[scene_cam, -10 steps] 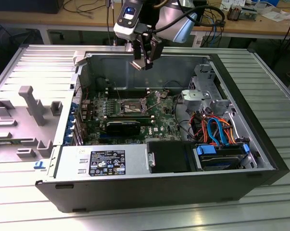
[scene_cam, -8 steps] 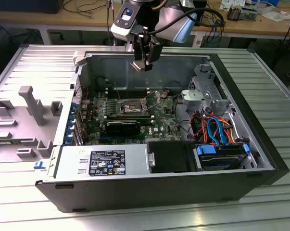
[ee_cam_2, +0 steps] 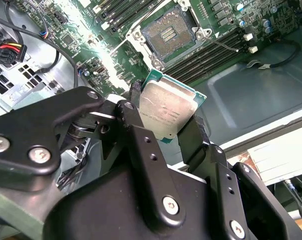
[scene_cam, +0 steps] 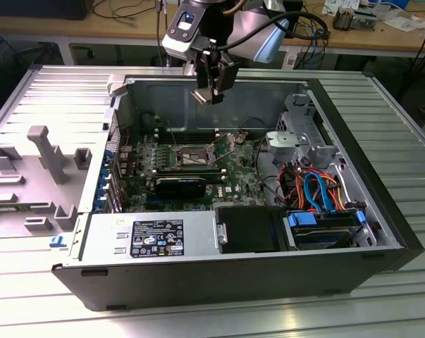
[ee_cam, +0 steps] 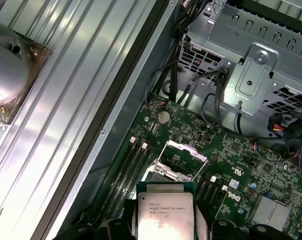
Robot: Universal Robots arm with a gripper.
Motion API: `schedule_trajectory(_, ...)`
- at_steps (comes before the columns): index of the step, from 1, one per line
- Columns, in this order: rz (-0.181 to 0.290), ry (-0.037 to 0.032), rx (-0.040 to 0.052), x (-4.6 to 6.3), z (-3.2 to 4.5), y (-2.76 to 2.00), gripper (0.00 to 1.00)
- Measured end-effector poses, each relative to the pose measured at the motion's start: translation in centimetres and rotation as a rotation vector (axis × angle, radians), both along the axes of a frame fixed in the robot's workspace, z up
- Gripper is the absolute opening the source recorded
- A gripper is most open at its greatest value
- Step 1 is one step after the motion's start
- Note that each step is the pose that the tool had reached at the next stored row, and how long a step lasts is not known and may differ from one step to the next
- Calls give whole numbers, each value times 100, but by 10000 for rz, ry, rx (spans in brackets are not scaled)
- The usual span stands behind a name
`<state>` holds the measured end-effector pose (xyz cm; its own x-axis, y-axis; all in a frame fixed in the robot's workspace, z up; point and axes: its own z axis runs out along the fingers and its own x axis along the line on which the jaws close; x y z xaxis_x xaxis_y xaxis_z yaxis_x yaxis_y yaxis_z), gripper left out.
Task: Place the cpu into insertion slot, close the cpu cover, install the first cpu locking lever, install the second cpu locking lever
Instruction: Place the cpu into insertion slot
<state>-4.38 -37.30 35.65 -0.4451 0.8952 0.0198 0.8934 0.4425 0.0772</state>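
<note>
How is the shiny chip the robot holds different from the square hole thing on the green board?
The cpu is clamped in the gripper above the board; the socket sits on it. The cpu's top is silver; the socket's middle is dark. Both are square.

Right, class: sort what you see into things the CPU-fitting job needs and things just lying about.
Job: cpu, held in the pincer; bare socket; open cpu cover.
Lying about: coin cell, drive cage, power supply, grey fixture.
</note>
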Motion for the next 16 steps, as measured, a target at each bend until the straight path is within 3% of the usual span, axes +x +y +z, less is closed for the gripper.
schedule_trajectory(16, -67, 0, 0, 0, -1, 0, 55)
